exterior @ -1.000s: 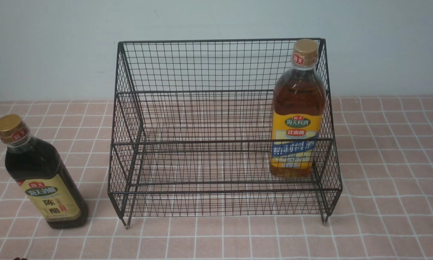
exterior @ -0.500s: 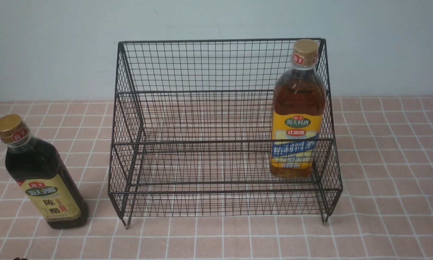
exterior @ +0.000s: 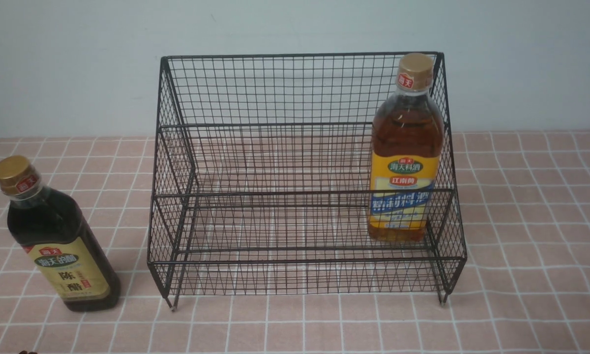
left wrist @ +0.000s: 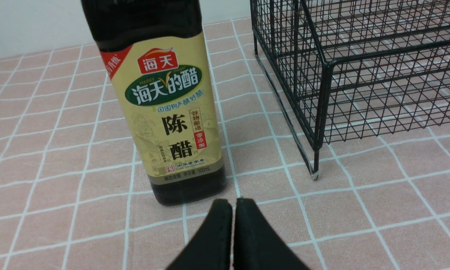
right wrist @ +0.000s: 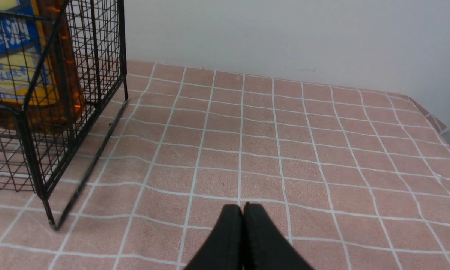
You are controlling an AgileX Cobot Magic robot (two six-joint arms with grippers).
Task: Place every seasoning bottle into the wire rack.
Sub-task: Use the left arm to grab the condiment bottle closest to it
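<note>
The black wire rack (exterior: 305, 123) stands mid-table. The amber bottle (exterior: 406, 152) with yellow-and-blue label stands upright inside the rack at its right end; it also shows in the right wrist view (right wrist: 18, 63) behind the mesh. The dark bottle (exterior: 54, 241) with beige label stands upright on the cloth left of the rack, and shows close in the left wrist view (left wrist: 165, 101). My left gripper (left wrist: 233, 204) is shut and empty, just short of the dark bottle's base. My right gripper (right wrist: 243, 208) is shut and empty over bare cloth, right of the rack (right wrist: 60, 112). Neither gripper shows in the front view.
A pink checked tablecloth (exterior: 531, 206) covers the table. A pale wall (exterior: 78, 64) stands close behind the rack. The table's right edge (right wrist: 433, 122) shows in the right wrist view. The rack's front left leg (left wrist: 315, 165) stands right of the dark bottle.
</note>
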